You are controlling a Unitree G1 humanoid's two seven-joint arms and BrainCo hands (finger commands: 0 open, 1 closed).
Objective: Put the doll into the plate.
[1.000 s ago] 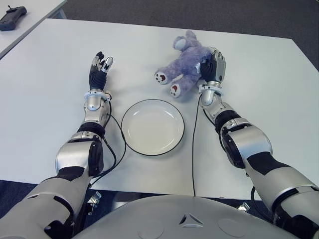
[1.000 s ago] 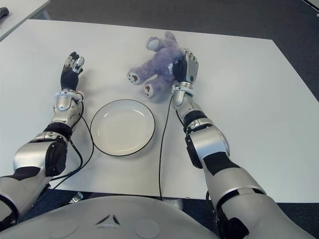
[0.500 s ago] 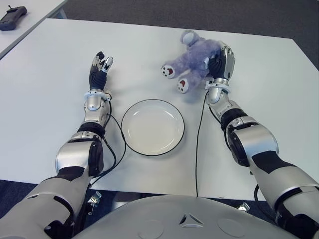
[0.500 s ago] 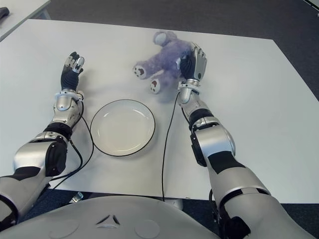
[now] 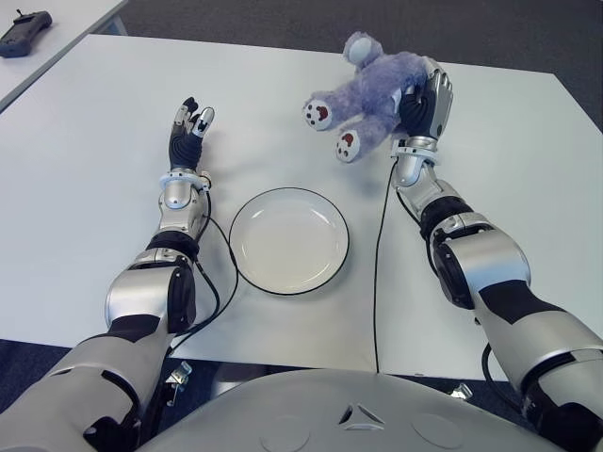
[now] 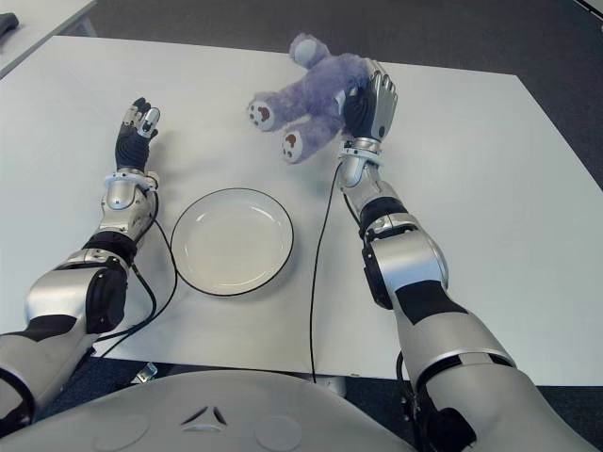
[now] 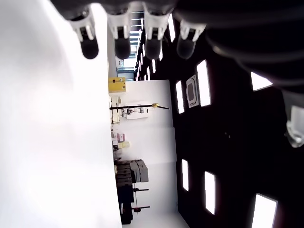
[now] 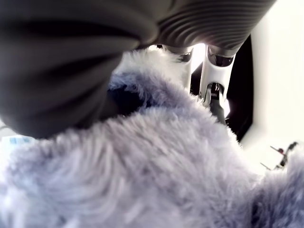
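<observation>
R hand (image 5: 426,102) fingers wrapped round doll (image 5: 367,90), far-right of plate (image 5: 288,239). L hand (image 5: 187,132) fingers relaxed, holding nothing, left of plate.

**White table, one plate**

A white table (image 5: 85,160) carries a white plate (image 5: 288,240) with a dark rim, empty, near its front edge. A second pale table (image 5: 66,28) at far left holds a black handheld device (image 5: 24,35).

1 doll (image 5: 372,92), 1 plate (image 5: 288,240), 2 hands: left (image 5: 187,130) and right (image 5: 426,104), 2 tables (image 5: 85,179), 1 black remote (image 5: 23,32).
</observation>
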